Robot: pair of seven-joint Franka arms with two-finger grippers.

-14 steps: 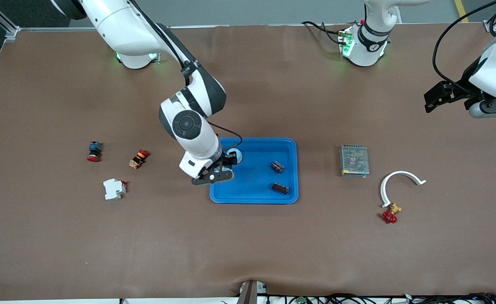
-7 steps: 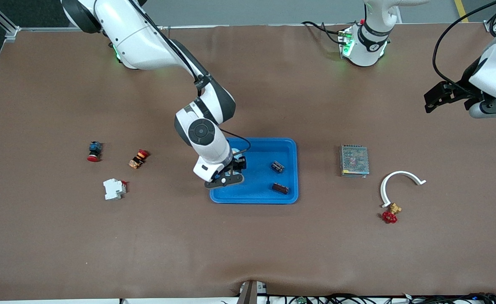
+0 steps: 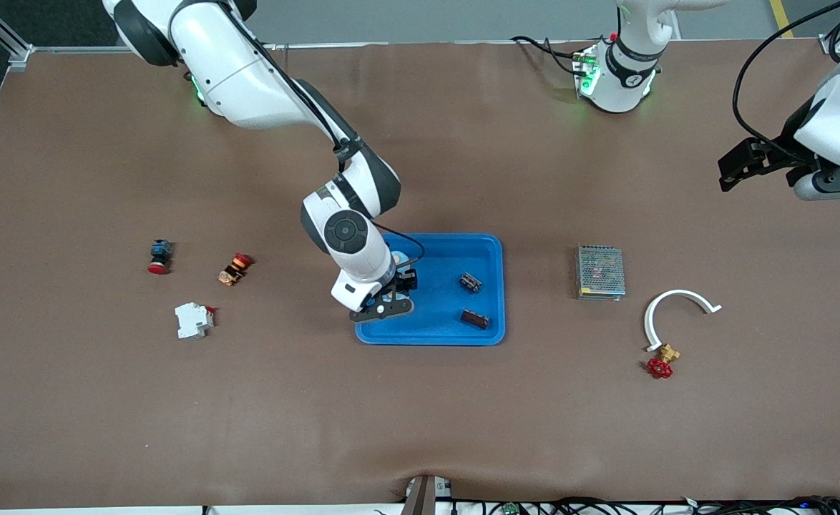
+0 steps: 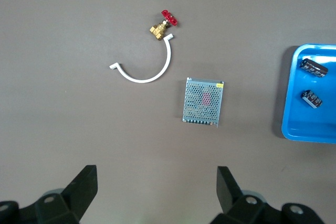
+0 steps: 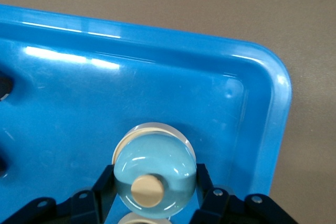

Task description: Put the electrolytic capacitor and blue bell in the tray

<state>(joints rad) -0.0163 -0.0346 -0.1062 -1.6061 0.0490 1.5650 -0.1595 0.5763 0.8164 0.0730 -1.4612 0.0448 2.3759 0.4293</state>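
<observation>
Brown worktop (image 3: 420,415), blue tray (image 3: 434,330) mid-table. Right tool (image 3: 390,292) is low over the tray's end toward the right arm's base, clamped on the blue bell (image 5: 155,169); the dome sits between the fingers (image 5: 105,184) with the tray floor right under it. Can't tell if the bell touches the floor yet. Two electrolytic capacitors (image 3: 471,282) (image 3: 475,319) lie in the tray at its other end, well apart from the bell, so that half looks done.

Left tool (image 4: 155,192) waits, jaws wide, up over the worktop at the left arm's end, holding nothing.

Risks as I see them: the bell is close to the tray rim (image 5: 281,103), and the dome is round. If it is let go from any height or tilted, it could roll, tip or hop the rim. Opening fingers could also nudge it.
</observation>
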